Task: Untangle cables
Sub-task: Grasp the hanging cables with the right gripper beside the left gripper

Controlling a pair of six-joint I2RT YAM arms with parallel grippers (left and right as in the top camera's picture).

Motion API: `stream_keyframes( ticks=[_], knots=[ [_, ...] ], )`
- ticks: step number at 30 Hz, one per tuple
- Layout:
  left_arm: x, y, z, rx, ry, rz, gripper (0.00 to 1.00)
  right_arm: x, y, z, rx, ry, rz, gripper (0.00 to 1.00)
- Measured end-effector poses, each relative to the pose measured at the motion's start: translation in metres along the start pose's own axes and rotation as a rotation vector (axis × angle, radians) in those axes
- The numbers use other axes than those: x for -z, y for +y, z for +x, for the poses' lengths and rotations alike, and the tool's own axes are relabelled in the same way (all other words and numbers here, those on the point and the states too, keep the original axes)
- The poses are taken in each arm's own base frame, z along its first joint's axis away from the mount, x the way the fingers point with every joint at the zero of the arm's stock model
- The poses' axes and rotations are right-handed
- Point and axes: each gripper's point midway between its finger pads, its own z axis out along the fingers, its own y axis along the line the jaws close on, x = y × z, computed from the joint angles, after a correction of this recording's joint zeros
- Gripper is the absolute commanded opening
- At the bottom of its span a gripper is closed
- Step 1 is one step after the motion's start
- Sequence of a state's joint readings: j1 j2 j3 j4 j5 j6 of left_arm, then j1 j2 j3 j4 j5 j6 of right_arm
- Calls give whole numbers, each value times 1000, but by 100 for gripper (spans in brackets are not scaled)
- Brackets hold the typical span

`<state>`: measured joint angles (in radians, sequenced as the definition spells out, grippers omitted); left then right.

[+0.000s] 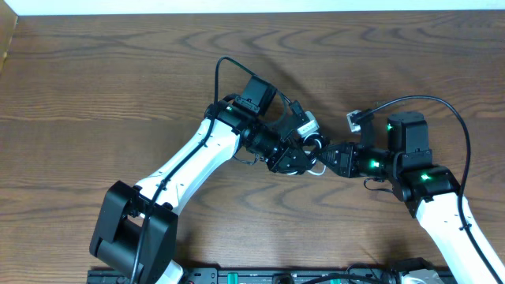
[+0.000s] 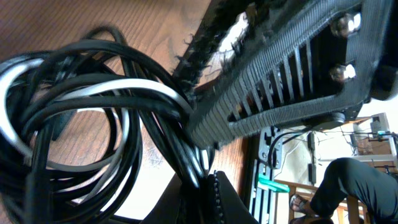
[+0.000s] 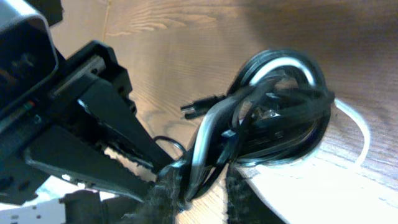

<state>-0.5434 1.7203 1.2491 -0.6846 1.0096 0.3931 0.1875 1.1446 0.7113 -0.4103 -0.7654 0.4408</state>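
ITEM: knotted coil of thin black and white rubbery cables (image 3: 280,112), between both grippers, mid brown wooden table (image 1: 118,79) | left gripper (image 1: 298,158): clamped on cables | right gripper (image 3: 205,186): narrow about black strand, grip uncertain | RISK: opposed pulling may tighten knot

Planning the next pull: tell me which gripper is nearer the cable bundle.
Left, narrowly: the left gripper clamps the cable bundle; the right gripper straddles part of it on the opposite side.
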Motion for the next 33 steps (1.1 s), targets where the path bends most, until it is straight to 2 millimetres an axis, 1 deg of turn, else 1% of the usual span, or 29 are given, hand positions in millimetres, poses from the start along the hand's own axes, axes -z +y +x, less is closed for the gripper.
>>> stream_keyframes(
  ticks=[3,9,12,13,14,19,21,25,28,31,33],
  knots=[
    [0,2,2,4,7,-12,7,0,-3,-2,-1,-9,16,1],
    [0,3,3,7,11,-18,8,1,-10,-5,-2,-26,61,1],
    [0,3,3,7,12,-18,7,1,-15,-2,-15,-20,85,8],
    [0,3,3,7,12,-17,8,1,-17,-1,-23,-16,94,18],
    [0,3,3,8,12,-17,7,1,-19,0,-26,-14,102,22],
    [0,2,3,11,14,-17,7,-2,-28,1,-41,-6,133,38],
    [0,2,4,11,15,-17,7,-2,-29,0,-48,-9,141,41],
    [1,3,3,-9,13,-18,8,-2,-28,-2,-97,-20,137,41],
    [1,4,3,-28,12,-19,8,-3,-27,-5,-166,-35,129,37],
    [1,4,3,-47,11,-19,8,-3,-25,-7,-220,-46,119,28],
    [1,4,3,-55,12,-19,8,-3,-22,-10,-236,-55,106,27]
  ],
)
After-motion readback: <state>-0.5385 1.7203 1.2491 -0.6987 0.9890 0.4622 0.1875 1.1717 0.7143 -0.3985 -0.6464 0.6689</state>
